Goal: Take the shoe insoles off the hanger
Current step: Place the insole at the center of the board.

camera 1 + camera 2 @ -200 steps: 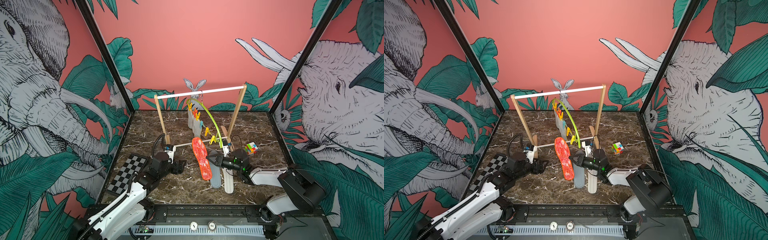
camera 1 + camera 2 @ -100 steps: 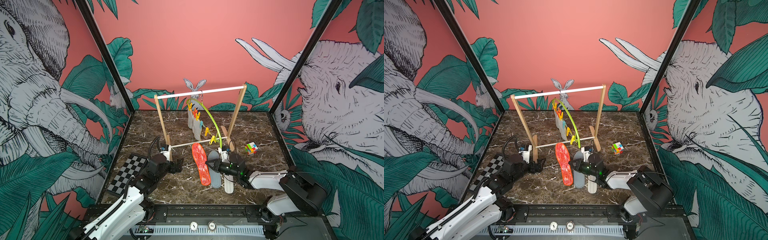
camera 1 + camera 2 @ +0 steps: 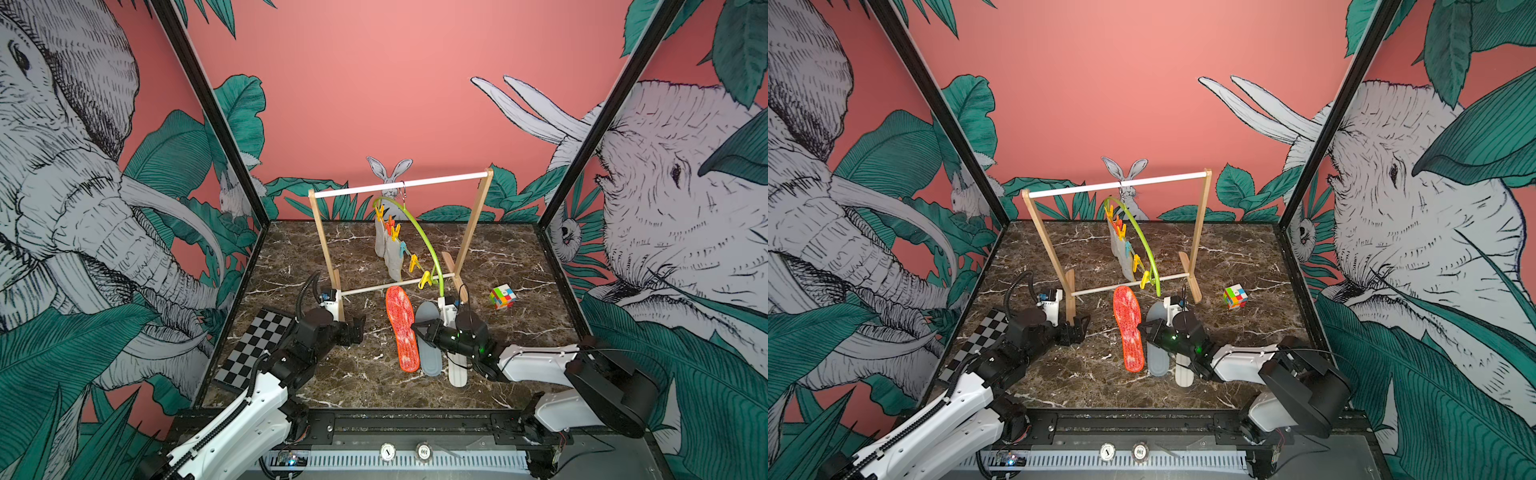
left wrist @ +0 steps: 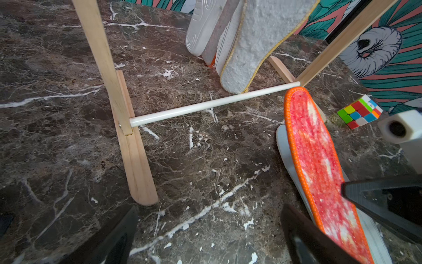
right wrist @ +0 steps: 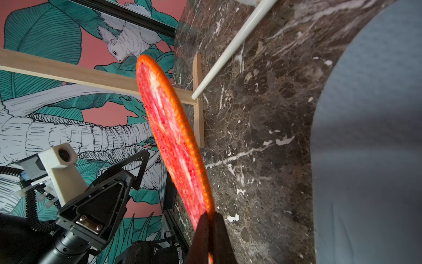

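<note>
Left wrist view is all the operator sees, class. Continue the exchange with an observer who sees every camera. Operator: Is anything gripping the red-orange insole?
Observer: Yes, the right gripper is shut on the red-orange insole, at its edge.
Operator: What do the hanging insoles hang from?
Observer: From pegs on a lime-green hanger, hooked over a white bar.
Operator: Anything at the robot's far left?
Observer: A chequered board lies flat there.
</note>
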